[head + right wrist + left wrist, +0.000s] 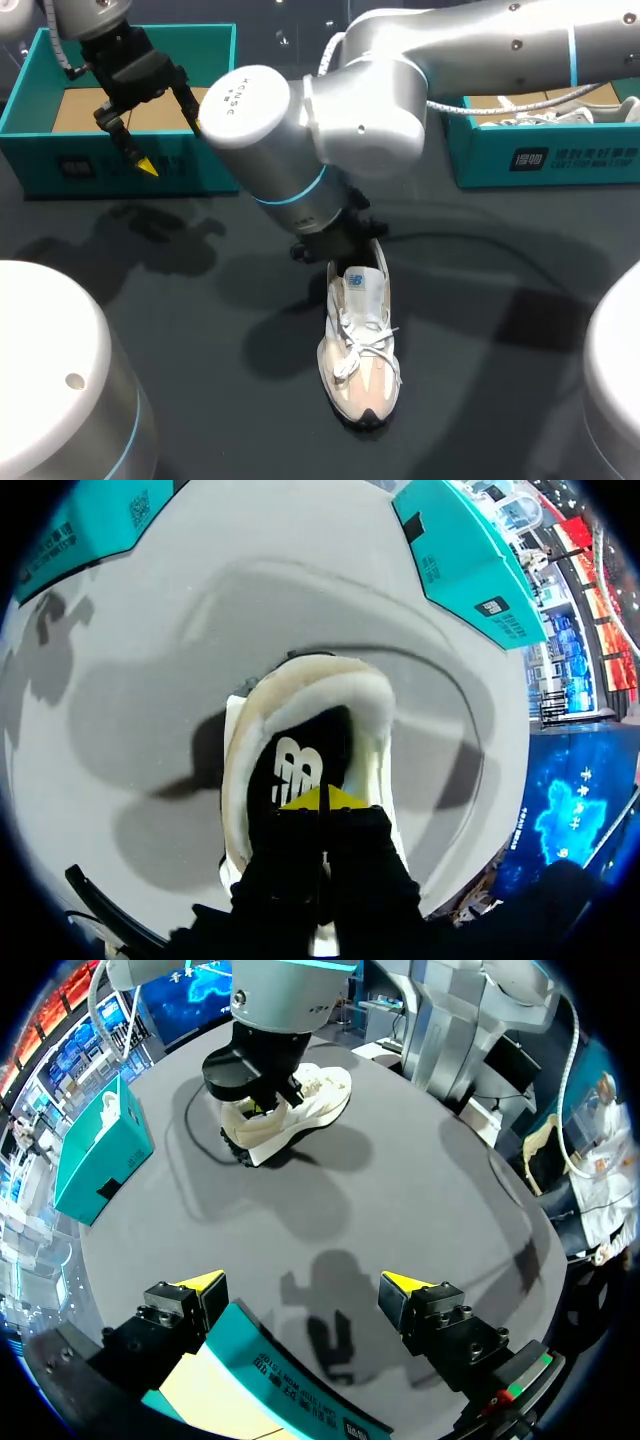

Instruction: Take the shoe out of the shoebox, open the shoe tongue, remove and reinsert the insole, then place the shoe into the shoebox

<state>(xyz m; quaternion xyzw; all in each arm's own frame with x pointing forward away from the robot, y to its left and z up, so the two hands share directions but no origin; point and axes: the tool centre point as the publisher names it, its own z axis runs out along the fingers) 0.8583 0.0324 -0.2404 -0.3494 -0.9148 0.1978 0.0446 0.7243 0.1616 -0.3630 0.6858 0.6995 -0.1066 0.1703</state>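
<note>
Shoe is out of the box and stands upright on the dark table, laces tied. The tongue is up in place above the laces.

The right arm reaches in to the shoe's heel end. In its wrist view the right gripper is down in the shoe's heel opening, yellow tips pressed together right over the black insole, which lies flat inside the shoe. Can't tell whether any insole edge is caught between the tips.

The left gripper is well away from the shoe, beyond its heel end, hovering over the front wall of the teal shoebox. Its fingers are spread and hold nothing. A second teal box, with pale shoes in it, stands beyond the shoe on the other side.

Step in hand, my read: insole work. Most likely it is going for a grab at the heel to pull the insole out, though it could also be tucking it back in; the views don't settle which.

- **If removing:** the next move needs a firm pinch on the insole's heel edge, then a lift up and back out of the collar. The shoe is unbraced, so it may lift or tip with the pull, and the left arm may be needed to hold it down.
- **If reinserting:** press the heel flat, then carry the shoe to the shoebox.
</note>
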